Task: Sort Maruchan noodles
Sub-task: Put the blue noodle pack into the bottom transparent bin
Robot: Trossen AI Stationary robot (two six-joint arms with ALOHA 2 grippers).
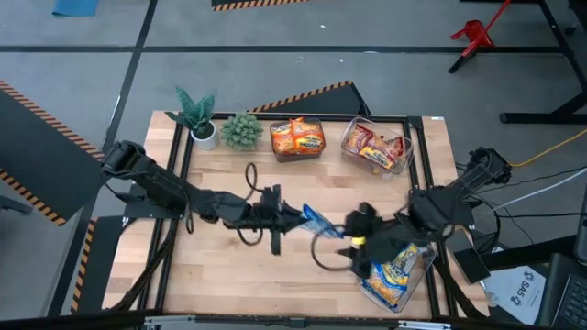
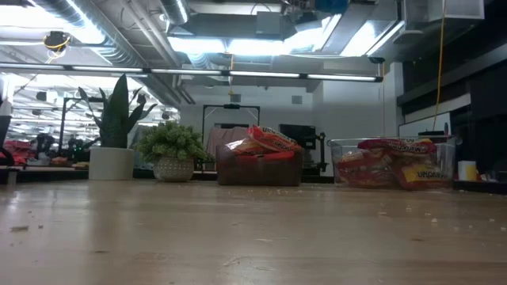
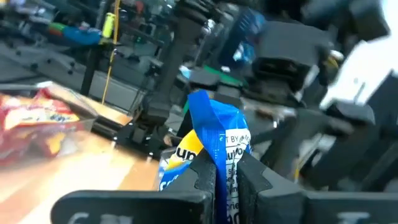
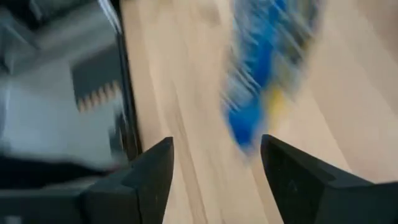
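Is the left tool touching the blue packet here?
Touching. The left wrist view shows the left tool shut on the blue packet, its fingers pressed against both faces. The right tool stands open.

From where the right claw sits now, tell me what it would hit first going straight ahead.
Most likely the blue packet, held off the table by the left claw. The right claw stands open and points toward it, though depth is unclear in the blurred wrist view.
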